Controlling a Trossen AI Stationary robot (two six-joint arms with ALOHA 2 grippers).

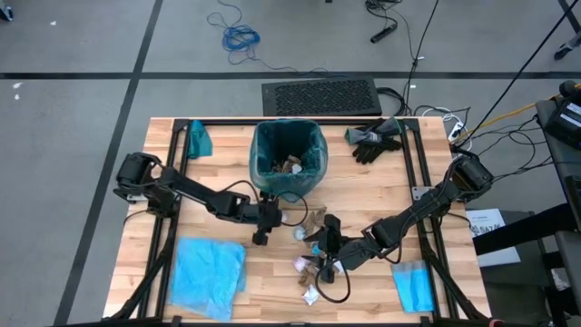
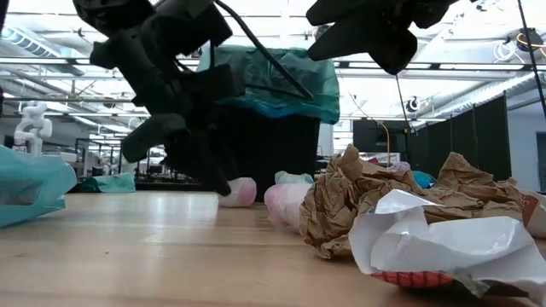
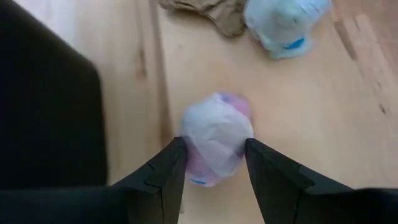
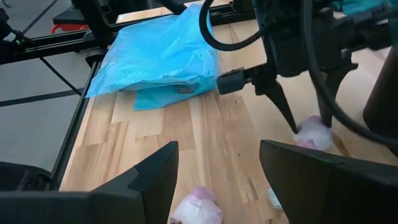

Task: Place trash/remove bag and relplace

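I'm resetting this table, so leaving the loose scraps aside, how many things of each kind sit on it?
Bin with teal liner: 1
Sky-blue bag: 1
Small folded pieces: 2, teal piece and blue piece
Black glove pile: 1
Total: 5

You can make out what lies inside the bin (image 1: 289,159): crumpled brown paper and some white scraps show from above. In the low view, the left arm (image 2: 175,94) hides the bin's near side, and the white wrapper (image 2: 444,243) in front of the bin is cut by the picture's edge. The scraps (image 1: 313,268) before the bin blur together.
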